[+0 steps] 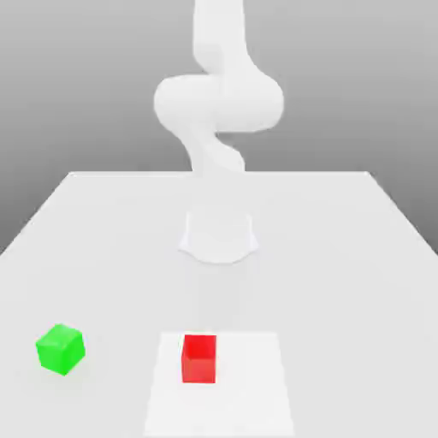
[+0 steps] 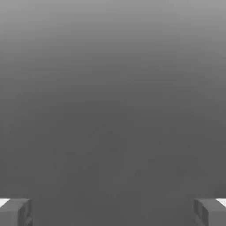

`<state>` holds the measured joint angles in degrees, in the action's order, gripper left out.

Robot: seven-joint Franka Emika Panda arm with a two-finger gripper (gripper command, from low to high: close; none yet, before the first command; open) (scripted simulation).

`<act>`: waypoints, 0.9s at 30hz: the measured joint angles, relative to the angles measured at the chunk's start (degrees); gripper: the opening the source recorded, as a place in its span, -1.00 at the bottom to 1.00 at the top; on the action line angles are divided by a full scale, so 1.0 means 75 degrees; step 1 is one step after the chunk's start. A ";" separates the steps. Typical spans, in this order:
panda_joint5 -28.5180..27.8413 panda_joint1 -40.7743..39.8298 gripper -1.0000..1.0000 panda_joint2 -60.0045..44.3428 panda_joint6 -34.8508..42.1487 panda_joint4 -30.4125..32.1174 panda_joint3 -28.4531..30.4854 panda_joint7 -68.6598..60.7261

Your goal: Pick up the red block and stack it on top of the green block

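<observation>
The red, box-shaped block (image 1: 199, 364), which looks hollow or open-topped, sits upright at the near edge of the scene in the exterior view, on a flat white square patch (image 1: 252, 385), toward that patch's left side. Its near face is squared to the camera and it shows no clearly longer axis, so either pair of opposite sides may serve for a grasp.

Well apart from it, toward the exterior view's left and about as near, the solid bright green cube (image 1: 61, 349) rests on the pale, smooth counter (image 1: 342, 282), turned so that a corner faces forward. The red block is still to be lifted and stacked there.

Farther back stands the white, rounded robot arm (image 1: 219, 103), its base behind both blocks. In the hand view, the two grey fingers of the end effector (image 2: 113, 212) stand wide apart with nothing between them. Exactly which way the red block lies from them I cannot tell; from the base it lies forward, toward the exterior camera, so the coming reach should probably go that way and down.
</observation>
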<state>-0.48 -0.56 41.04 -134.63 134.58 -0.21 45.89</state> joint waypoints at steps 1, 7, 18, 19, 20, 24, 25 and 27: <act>-0.0036 -0.0026 0.00 -0.0313 -0.0184 0.0175 -0.0003 0.0006; -0.0208 -0.0153 0.00 -0.2047 -0.1196 0.1148 0.0039 0.0018; -0.0075 -0.0270 0.00 -0.5092 -0.2996 0.2878 0.0251 -0.0273; 0.0001 -0.0271 0.00 -0.5368 -0.3164 0.3025 0.0258 -0.0345; 0.0056 -0.0288 0.00 -0.5644 -0.3367 0.3076 0.0246 -0.0390; 0.0165 -0.0354 0.00 -0.6749 -0.4280 0.3001 0.0154 -0.0471; 0.0182 -0.0369 0.00 -0.7026 -0.4516 0.2964 0.0135 -0.0486; 0.0169 -0.0388 -1.00 -0.7284 -0.4734 0.2928 0.0119 -0.0479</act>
<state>0.79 -3.47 -13.59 -170.13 156.54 0.68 42.29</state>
